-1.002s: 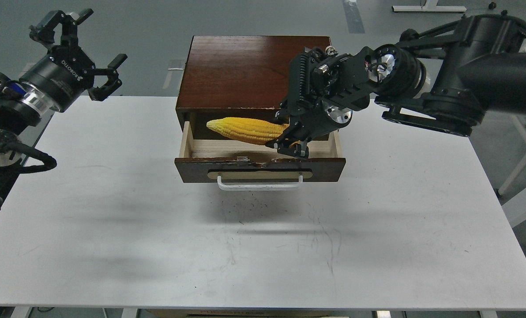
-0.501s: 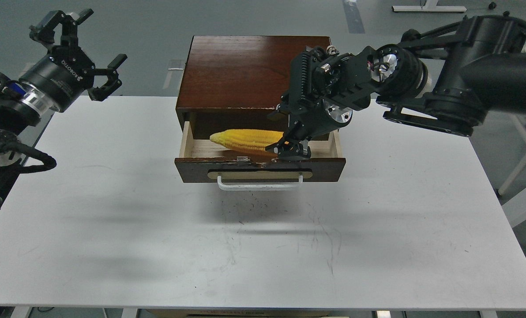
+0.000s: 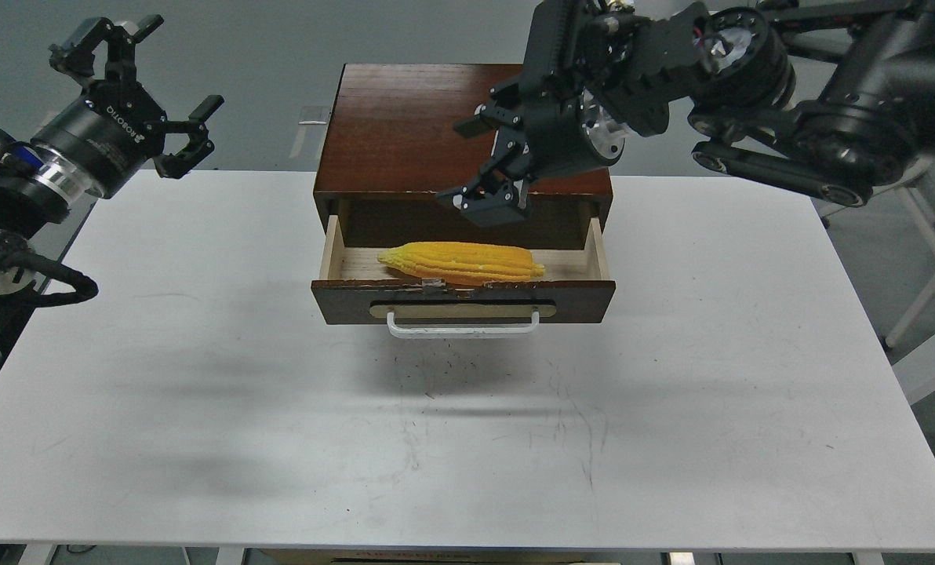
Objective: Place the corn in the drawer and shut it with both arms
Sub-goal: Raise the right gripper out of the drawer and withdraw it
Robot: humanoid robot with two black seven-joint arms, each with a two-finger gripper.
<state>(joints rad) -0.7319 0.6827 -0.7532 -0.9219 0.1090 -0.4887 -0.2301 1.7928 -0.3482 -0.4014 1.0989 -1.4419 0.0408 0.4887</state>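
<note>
Corn (image 3: 462, 263) lying flat inside the open drawer (image 3: 463, 302), lengthwise along the front board, pointed tip toward the left of the frame, blunt end toward the right. Resting on the pale wood floor, just behind the chipped top edge of the dark front. White handle (image 3: 463, 325) below on its beige plate, untouched.

Right gripper (image 3: 471, 163) up in the middle-top of the frame, above the corn and clear of it, over the front edge of the cabinet (image 3: 428, 129) top. Fingers spread apart, nothing between them. One fingertip (image 3: 489, 202) hanging lowest, in front of the dark opening behind the drawer; the other pointing left higher up. Corn directly below and slightly toward the viewer from that gripper, well apart from it.

Left gripper (image 3: 173, 90) in the upper left of the frame, off beyond the far left edge of the white table (image 3: 201, 392), far from drawer and corn. Fingers wide apart, empty, pointing toward the upper right.

Drawer pulled out toward the bottom of the frame, still open, side walls visible left and right. Scuff marks on the tabletop in front of it.
</note>
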